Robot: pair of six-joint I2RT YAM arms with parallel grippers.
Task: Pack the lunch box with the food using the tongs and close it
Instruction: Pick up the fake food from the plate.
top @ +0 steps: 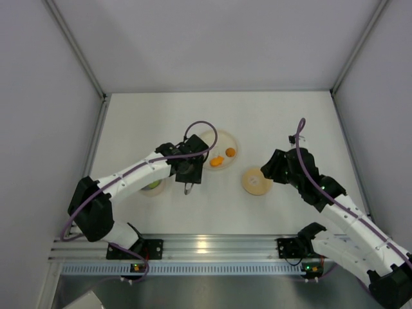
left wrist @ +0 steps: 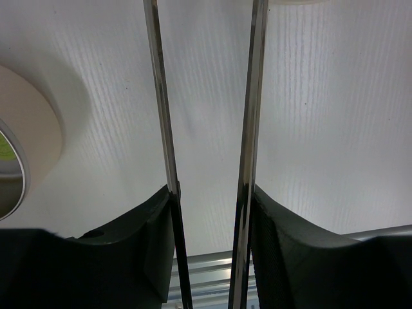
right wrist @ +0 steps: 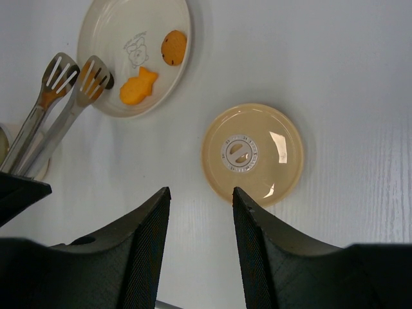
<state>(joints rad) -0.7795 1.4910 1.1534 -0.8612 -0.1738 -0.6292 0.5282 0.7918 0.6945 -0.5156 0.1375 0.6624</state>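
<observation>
Nearest the arm bases, the small round cream lunch box stands uncovered on the white table with something green inside. Just beside it, the left gripper has its jaws narrowed onto the long silvery metal tongs, one thin arm against each finger. The slotted heads reach the plate's rim, and I cannot tell if a piece is caught there. To the right, the right gripper hangs with jaws partly open and empty, just short of the flat round tan lid lying on the table. Farther back, the cream plate carries an orange fish-shaped piece and a round orange-brown piece
</observation>
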